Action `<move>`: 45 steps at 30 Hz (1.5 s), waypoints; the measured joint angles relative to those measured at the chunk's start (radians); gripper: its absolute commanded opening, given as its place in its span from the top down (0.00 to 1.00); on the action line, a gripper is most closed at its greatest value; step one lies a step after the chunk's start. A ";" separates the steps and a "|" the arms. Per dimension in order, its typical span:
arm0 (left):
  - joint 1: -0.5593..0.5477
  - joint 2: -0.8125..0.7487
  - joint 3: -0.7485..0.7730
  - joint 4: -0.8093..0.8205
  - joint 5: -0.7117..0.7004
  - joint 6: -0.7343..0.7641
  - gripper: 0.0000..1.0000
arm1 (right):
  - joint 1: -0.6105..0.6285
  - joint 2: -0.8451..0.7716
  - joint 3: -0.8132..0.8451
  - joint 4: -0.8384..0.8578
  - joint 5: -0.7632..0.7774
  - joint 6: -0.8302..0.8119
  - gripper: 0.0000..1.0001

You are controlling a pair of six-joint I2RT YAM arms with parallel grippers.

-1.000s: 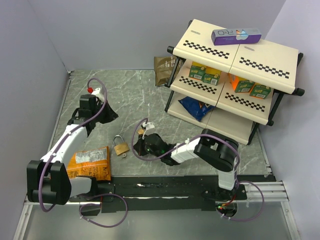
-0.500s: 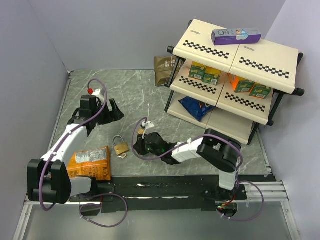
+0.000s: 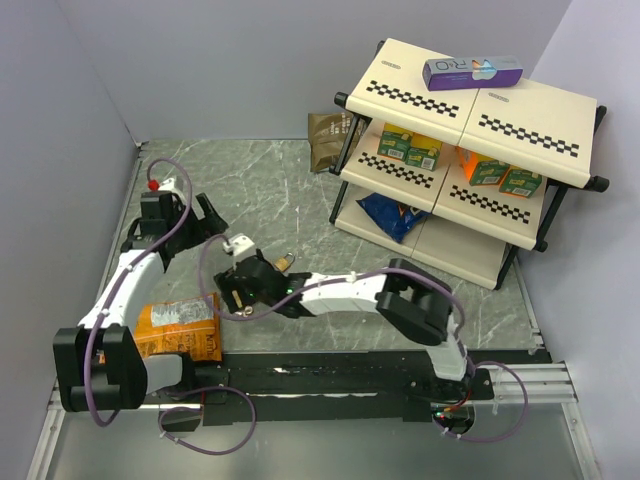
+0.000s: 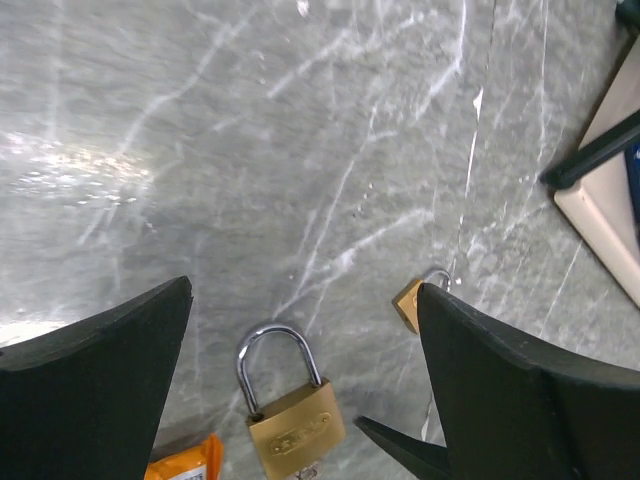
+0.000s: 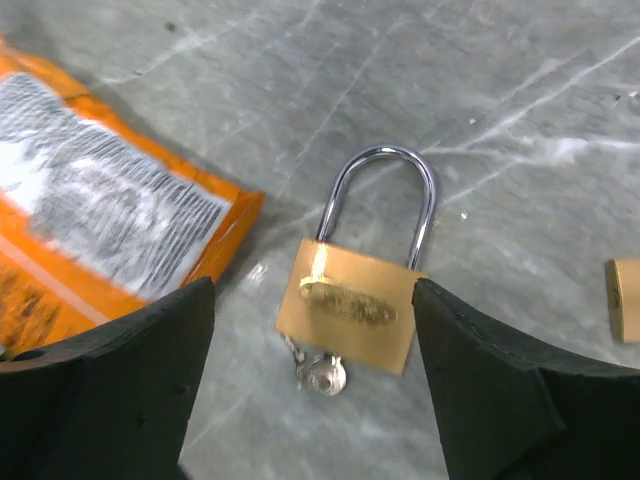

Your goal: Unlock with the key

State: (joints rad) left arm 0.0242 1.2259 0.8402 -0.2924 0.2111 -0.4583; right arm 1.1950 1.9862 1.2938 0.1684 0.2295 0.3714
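A brass padlock (image 5: 355, 310) with a silver shackle lies flat on the grey marble table (image 3: 260, 190). The key (image 5: 325, 375) is a tiny silvery key sitting in the padlock's bottom, with a thin wire ring beside its head. My right gripper (image 5: 315, 390) hovers open just above them, one finger on each side of the padlock's body. In the top view my right gripper (image 3: 235, 288) covers the padlock. My left gripper (image 4: 300, 390) is open and holds nothing; the padlock (image 4: 292, 425) shows low between its fingers. In the top view my left gripper (image 3: 203, 215) is back and left of the right one.
An orange snack packet (image 5: 100, 240) lies just left of the padlock. A smaller brass padlock (image 4: 408, 303) sits to its right. A three-tier shelf rack (image 3: 470, 150) with boxes and a blue bag stands at the back right, with a brown packet (image 3: 325, 140) behind it.
Both grippers went from shut to open. My right arm reached left until its gripper stood over the padlock. My left gripper drew back and to the left.
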 measured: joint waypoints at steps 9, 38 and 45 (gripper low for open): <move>0.009 -0.035 0.000 -0.003 -0.008 0.000 0.01 | 0.014 0.174 0.218 -0.305 0.060 -0.027 0.09; -0.047 0.003 -0.001 0.044 0.287 -0.002 0.01 | -0.029 -0.004 -0.099 -0.168 0.123 -0.049 1.00; -0.139 0.123 -0.001 0.013 0.355 0.019 0.01 | -0.040 -0.154 -0.346 -0.010 0.174 -0.142 1.00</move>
State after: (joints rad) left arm -0.1150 1.3487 0.8394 -0.2794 0.5659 -0.4397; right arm 1.1553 1.8324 0.9478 0.1585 0.4038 0.2291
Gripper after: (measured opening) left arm 0.994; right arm 0.735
